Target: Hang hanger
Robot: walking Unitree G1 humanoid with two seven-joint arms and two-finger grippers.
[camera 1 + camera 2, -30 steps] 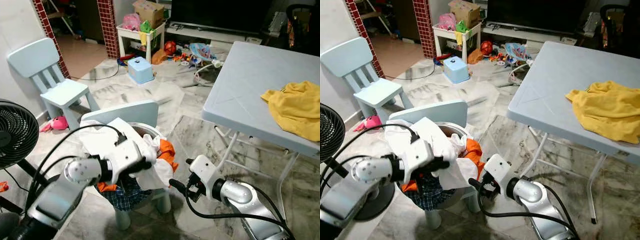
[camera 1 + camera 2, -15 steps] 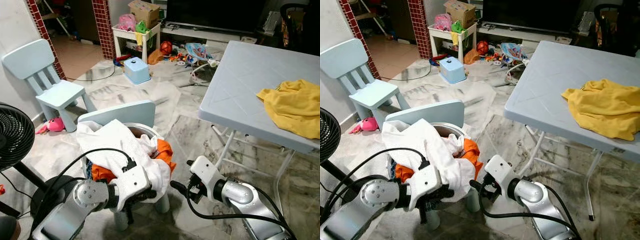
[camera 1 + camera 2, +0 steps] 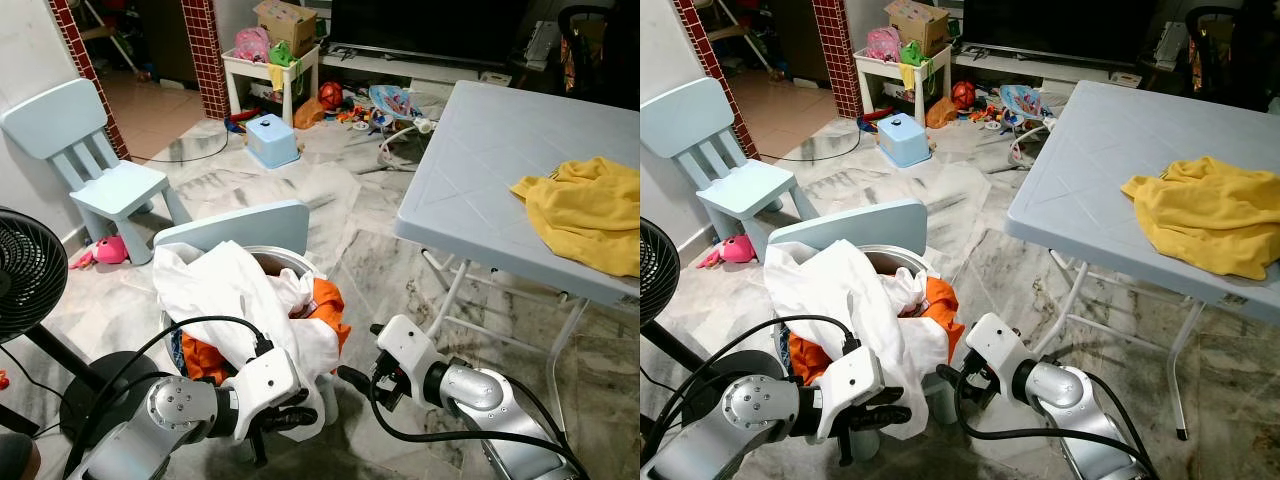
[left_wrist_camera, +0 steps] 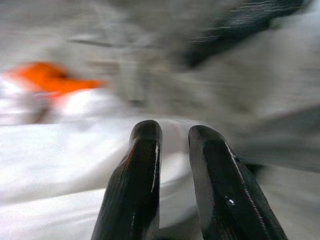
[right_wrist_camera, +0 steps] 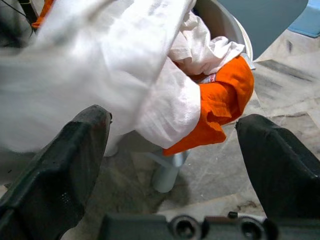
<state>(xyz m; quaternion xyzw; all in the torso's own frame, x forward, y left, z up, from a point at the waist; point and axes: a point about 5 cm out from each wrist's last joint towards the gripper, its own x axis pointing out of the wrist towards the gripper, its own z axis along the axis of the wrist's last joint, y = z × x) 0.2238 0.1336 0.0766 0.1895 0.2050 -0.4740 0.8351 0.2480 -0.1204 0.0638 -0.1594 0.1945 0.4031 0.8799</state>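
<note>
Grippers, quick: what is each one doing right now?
Left gripper: fingers nearly together, empty, beside the white cloth.
Right gripper: open, empty.

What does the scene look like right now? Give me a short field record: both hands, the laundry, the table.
left hand: low beside the laundry pile, fingers nearly closed, nothing between them
right hand: fingers wide apart, pointed at the pile, holding nothing
laundry basin: on a small blue chair, heaped with clothes
white garment: draped over the top and front of the pile
orange garment: hanging on the pile's right side
table: yellow garment lying on it
hanger: none visible
</note>
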